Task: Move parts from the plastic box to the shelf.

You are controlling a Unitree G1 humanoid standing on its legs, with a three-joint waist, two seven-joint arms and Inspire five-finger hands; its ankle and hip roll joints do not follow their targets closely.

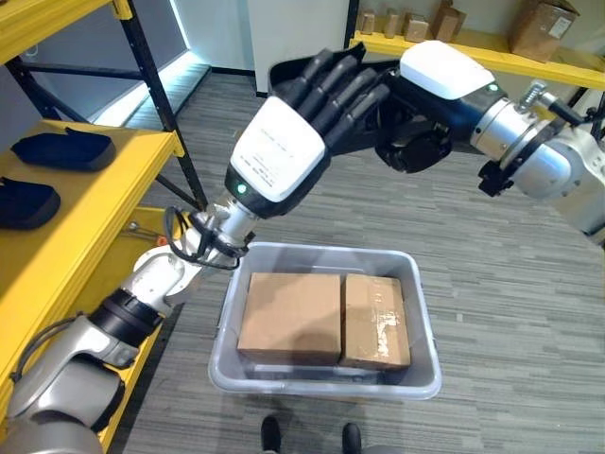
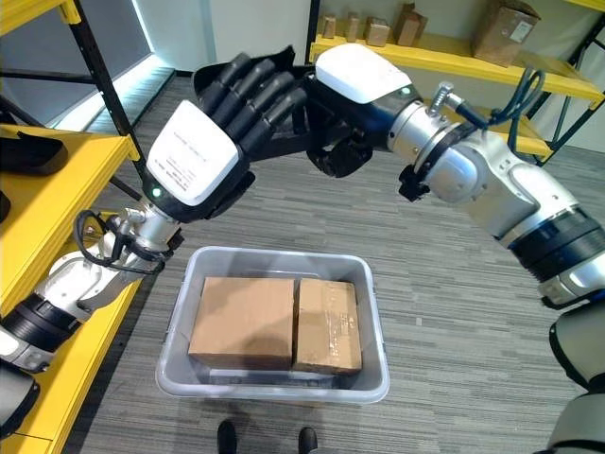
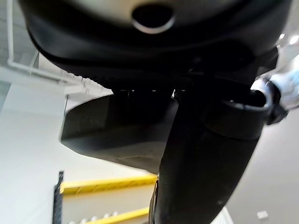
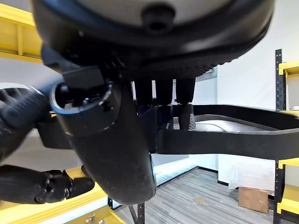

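A grey plastic box (image 1: 427, 383) stands on the floor below both hands, with a large cardboard box (image 1: 291, 317) and a smaller one (image 1: 375, 320) side by side inside it. Above it my right hand (image 1: 416, 118) is shut on a flat black moulded part (image 4: 243, 135), held in the air. My left hand (image 1: 302, 123) reaches up from the left and lays its straight fingers (image 2: 250, 90) along the same part (image 3: 117, 135). The yellow shelf (image 1: 104, 203) on the left carries two similar dark parts (image 1: 61, 149).
At the back right, another yellow shelf (image 1: 492, 57) holds several cardboard boxes (image 1: 541, 26). A black shelf post (image 1: 165, 113) stands between the left shelf and the plastic box. Grey plank floor lies open to the box's right.
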